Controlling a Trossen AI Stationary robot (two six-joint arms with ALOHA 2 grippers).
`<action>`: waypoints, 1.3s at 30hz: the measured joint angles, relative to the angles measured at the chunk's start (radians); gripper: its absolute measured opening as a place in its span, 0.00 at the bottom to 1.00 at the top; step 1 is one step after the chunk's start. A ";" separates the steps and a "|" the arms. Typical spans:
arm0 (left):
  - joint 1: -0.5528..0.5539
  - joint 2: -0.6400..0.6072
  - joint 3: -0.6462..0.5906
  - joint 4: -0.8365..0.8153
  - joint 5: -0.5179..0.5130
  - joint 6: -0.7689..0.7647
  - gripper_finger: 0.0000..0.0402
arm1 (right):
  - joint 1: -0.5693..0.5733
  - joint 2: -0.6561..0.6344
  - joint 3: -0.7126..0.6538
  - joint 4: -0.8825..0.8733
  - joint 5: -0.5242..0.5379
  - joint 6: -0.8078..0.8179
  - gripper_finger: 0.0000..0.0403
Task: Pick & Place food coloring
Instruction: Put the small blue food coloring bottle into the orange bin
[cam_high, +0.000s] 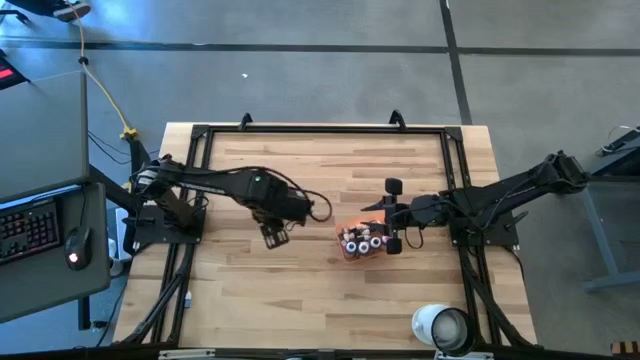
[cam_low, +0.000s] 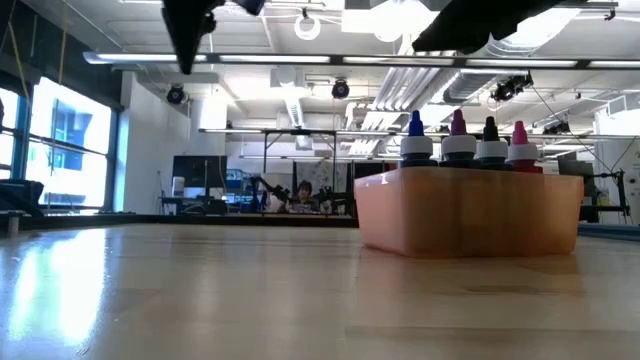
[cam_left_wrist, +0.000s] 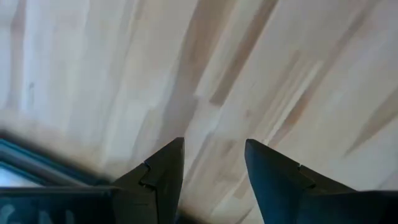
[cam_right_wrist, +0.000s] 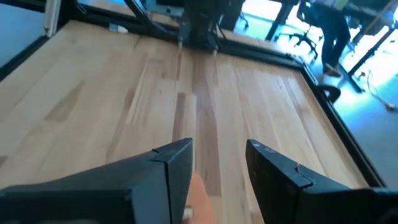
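low view shows the food coloring bottles (cam_low: 466, 146) standing upright in the orange tray (cam_low: 470, 212), only caps and shoulders above the rim: blue, magenta, dark, pink tips in a row. high view puts the tray (cam_high: 345, 232) right of table centre with the bottles (cam_high: 362, 241) packed close, touching or nearly so. right gripper (cam_high: 392, 214) hangs over the tray's right side; right wrist view has its fingers parted with nothing between them, orange tray edge (cam_right_wrist: 198, 198) just below. left gripper (cam_high: 274, 235) is moving fast over bare table (cam_high: 300, 290) left of the tray, fingers apart, holding nothing. handling guess: small plastic droppers, light, stiff enough to pinch, smooth and a bit slippery, easy to tip. caps taper to a point so a pinch there will likely slide off; better to close on the collar or body just under the cap, coming straight down. neighbours are tight, so take an outer bottle first or the fingers will knock the rest. tray is light too, may slide. white cup (cam_high: 441, 326) sits near the table's front right edge.
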 joint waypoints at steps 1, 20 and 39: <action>-0.011 -0.018 -0.018 0.036 -0.002 -0.009 0.42 | 0.000 0.003 0.000 0.011 -0.005 -0.011 0.36; -0.408 -0.289 -0.854 0.375 0.533 -0.765 0.42 | 0.000 0.191 0.000 0.054 -0.017 -0.084 0.36; -0.577 -0.202 -1.062 0.732 0.821 -0.530 0.42 | -0.020 0.358 0.000 0.189 -0.043 -0.172 0.36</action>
